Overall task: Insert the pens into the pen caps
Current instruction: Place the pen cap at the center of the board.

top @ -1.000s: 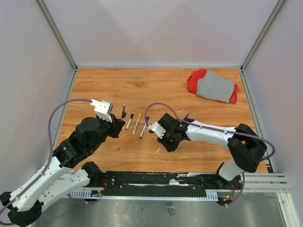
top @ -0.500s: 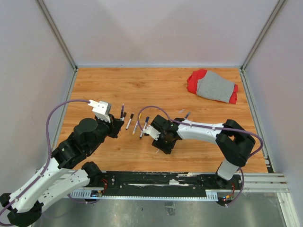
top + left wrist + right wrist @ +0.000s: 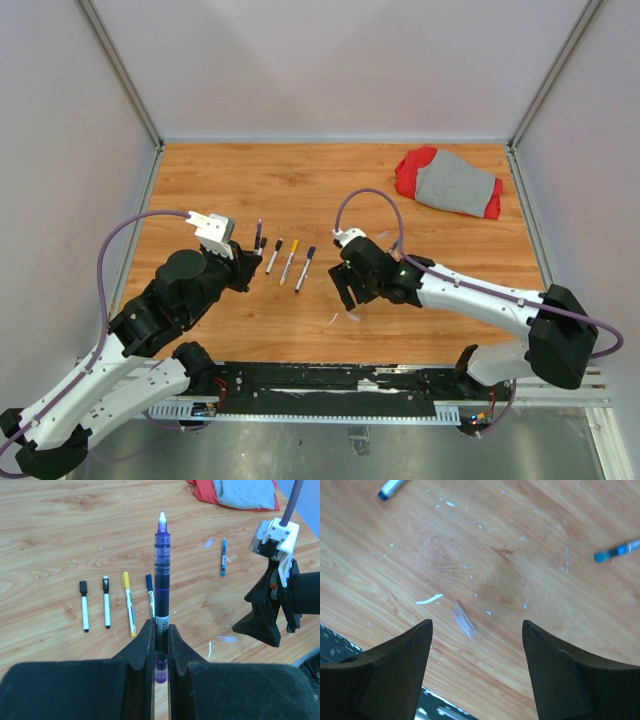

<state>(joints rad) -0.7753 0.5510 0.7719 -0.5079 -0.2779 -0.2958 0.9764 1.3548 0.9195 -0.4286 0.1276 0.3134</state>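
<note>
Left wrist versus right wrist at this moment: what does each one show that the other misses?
Left wrist only: the left gripper shut on a purple pen, the row of four pens, the red and grey cloth. Right wrist only: the right gripper seen from inside, open and empty. Both: the teal pen, a clear scrap, a white sliver.

Right gripper (image 3: 476, 625) spread jaws, backed off upward

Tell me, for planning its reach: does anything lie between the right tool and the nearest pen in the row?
Nothing visible: only bare tabletop separates the open right tool from that dark-capped pen; the white scrap lies aside.
</note>
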